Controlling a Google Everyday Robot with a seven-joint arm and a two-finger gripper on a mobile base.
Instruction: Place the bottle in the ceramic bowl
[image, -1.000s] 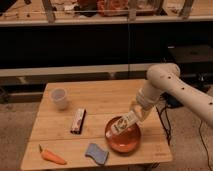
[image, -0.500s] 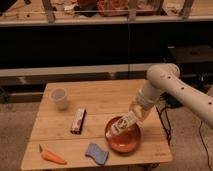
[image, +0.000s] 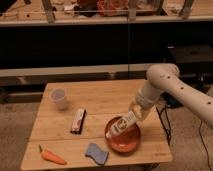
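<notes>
A light wooden table (image: 105, 102) stands on a speckled floor (image: 15, 125). Dark shelving (image: 75, 50) runs behind it, with clutter along the top. A black cable (image: 164, 122) hangs just off the table's right edge.

A white translucent cup (image: 59, 98) stands upright near the back-left corner. A snack bar (image: 78, 120) lies left of centre, lengthwise from front to back. A carrot (image: 52, 157) lies at the front-left corner, and a blue-grey sponge (image: 96, 153) sits at the front edge.

The ceramic bowl (image: 129, 145) rests near the front-right corner, its rim close to the front edge. The middle and back of the table are bare wood, so the open room is there.

The white arm (image: 165, 82) reaches in from the right, over the right edge. The gripper (image: 136, 111) hangs above the bowl's back rim. Its jaws are closed on the upper end of the bottle (image: 120, 126), which slants down to the left. The bottle's lower end is over the bowl's left side. It may be touching the rim, but I cannot tell.
</notes>
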